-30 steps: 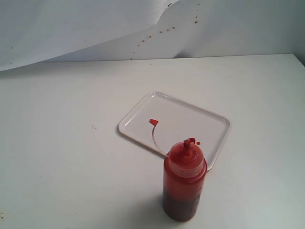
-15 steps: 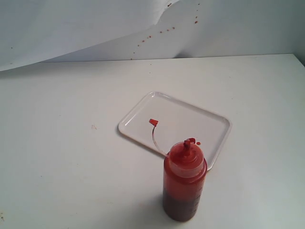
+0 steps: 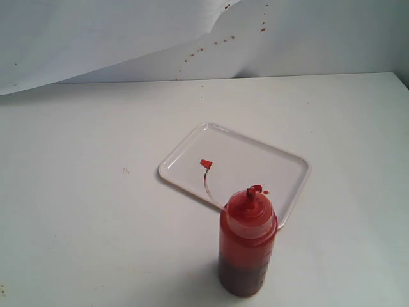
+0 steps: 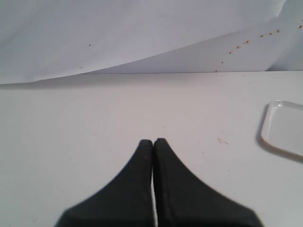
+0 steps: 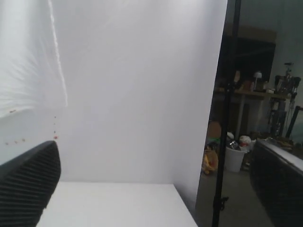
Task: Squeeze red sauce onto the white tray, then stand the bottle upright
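The bottle [image 3: 248, 246] at the lower middle looked soft and squashy; I'd hold its belly. My left pincer [image 4: 153, 142] was clenched; my right pincer [image 5: 33, 182] was wide open.

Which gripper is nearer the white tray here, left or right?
Left, probably. The left gripper, shut, hovers over the table with a corner of the white tray in its wrist view. The right gripper faces the backdrop; no tray shows there.

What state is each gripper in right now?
Left gripper: shut, holding nothing.
Right gripper: wide open, both fingers in view.
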`<state>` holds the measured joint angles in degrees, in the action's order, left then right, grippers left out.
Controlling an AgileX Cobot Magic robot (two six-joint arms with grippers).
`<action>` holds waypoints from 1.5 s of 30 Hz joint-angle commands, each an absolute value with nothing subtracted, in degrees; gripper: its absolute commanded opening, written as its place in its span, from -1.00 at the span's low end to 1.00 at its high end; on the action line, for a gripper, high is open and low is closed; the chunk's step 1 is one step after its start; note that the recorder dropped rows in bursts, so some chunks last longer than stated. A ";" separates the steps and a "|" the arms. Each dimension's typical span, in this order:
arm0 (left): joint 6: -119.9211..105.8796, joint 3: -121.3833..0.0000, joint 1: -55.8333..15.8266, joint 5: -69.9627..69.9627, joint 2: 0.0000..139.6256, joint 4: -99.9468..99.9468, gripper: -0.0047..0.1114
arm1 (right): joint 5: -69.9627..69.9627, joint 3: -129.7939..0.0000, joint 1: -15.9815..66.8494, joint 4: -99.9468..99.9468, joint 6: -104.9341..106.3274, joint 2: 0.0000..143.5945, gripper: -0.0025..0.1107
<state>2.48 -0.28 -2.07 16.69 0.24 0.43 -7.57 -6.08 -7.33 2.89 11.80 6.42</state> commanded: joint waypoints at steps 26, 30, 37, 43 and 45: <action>2.80 0.00 -1.91 16.28 0.00 0.00 -0.92 | 16.63 0.00 -7.38 1.47 10.24 2.11 0.90; 2.80 0.00 -1.91 16.28 0.00 0.00 -0.92 | 18.30 0.00 -7.38 1.72 10.24 2.11 0.90; 2.80 0.00 -1.91 16.28 0.00 0.00 -0.92 | 18.06 0.00 -4.68 2.95 10.24 2.11 0.90; 2.80 0.00 -1.91 16.28 0.00 0.00 -0.92 | 17.74 0.00 0.52 2.95 6.95 2.11 0.90; 2.80 0.00 -1.91 16.28 0.00 0.00 -0.92 | 17.40 0.00 1.18 2.95 5.00 2.11 0.90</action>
<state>2.48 -0.28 -2.07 16.69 0.24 0.43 18.26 -0.16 0.12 2.64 7.73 2.39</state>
